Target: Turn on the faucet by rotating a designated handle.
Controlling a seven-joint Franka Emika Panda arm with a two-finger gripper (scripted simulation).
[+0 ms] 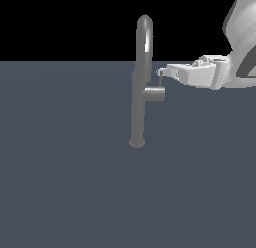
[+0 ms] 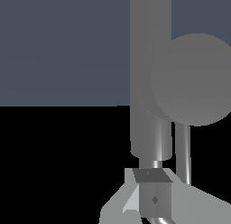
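**One faucet, one handle, one arm**

A single faucet (image 1: 138, 92) stands upright near the middle of the flat slate-blue bench (image 1: 60, 182). Its one handle (image 1: 160, 81), a thin dark rod, rises from the short side stub on the exterior view's right. The gripper (image 1: 161, 72) sits at the rod's top; whether its jaws are apart or clamped I cannot tell. Beyond the bench's far edge everything is black.

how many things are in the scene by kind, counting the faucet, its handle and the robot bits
faucet: 1
handle: 1
robot arm: 1
end effector: 1
total: 4
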